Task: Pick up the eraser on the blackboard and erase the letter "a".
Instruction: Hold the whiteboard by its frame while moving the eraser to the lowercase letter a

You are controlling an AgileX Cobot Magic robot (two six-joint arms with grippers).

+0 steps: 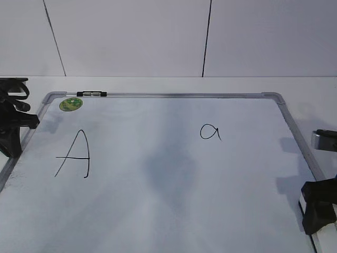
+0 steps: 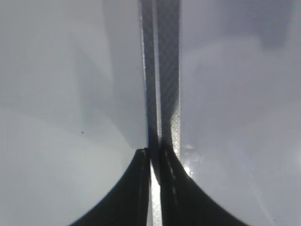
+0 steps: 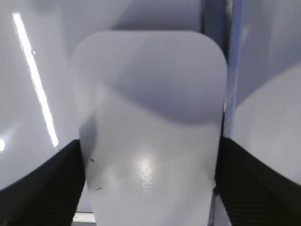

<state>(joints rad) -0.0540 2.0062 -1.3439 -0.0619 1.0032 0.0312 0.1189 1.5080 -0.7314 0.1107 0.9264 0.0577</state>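
Eraser (image 3: 150,127) between right pincer (image 3: 149,181) fingers, still open; left pincer (image 2: 151,162) closed, empty.

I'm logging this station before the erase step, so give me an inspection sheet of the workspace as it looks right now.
Surface: white table carrying the blackboard, framed in silver-grey metal.
Job's things: the letter "a" intact on the board's right half; the eraser lies between the right gripper's fingers at the board's right edge.
Clutter: large capital A on the left half; green sticker and marker at the top-left frame.
Grippers: left gripper shut, empty, over the board's left frame; right gripper straddles the eraser, fingers at its sides; contact cannot be judged.
Cables: nothing seen.
Surroundings: pale panelled wall behind.
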